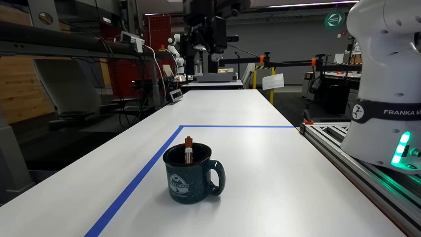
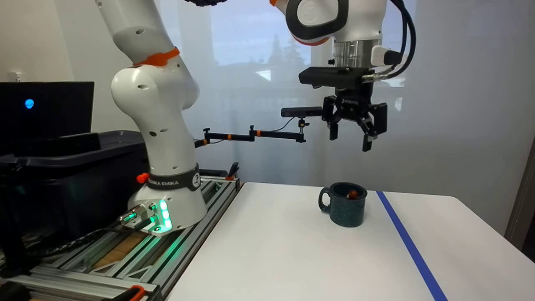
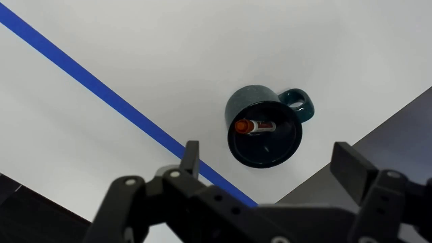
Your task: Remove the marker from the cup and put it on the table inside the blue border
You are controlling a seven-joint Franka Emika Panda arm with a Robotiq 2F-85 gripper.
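Note:
A dark green speckled cup (image 1: 190,182) stands upright on the white table (image 1: 279,184), inside the blue border (image 1: 139,176). It also shows in an exterior view (image 2: 347,213) and in the wrist view (image 3: 249,96). A marker (image 1: 188,150) with an orange-brown cap leans inside the cup, cap end up near the rim; it also shows in the wrist view (image 3: 256,126). In an exterior view only its cap (image 2: 352,195) shows. My gripper (image 2: 350,140) is open and empty, well above the cup. In the wrist view its fingers (image 3: 268,160) are spread wide, below the cup in the picture.
The blue tape lies close beside the cup, on the side away from its handle (image 2: 322,200). The robot base (image 2: 171,205) stands on an aluminium frame at the table's edge. A camera on a jointed arm (image 2: 301,112) stands behind the table. A small grey device (image 1: 176,95) sits at the table's edge.

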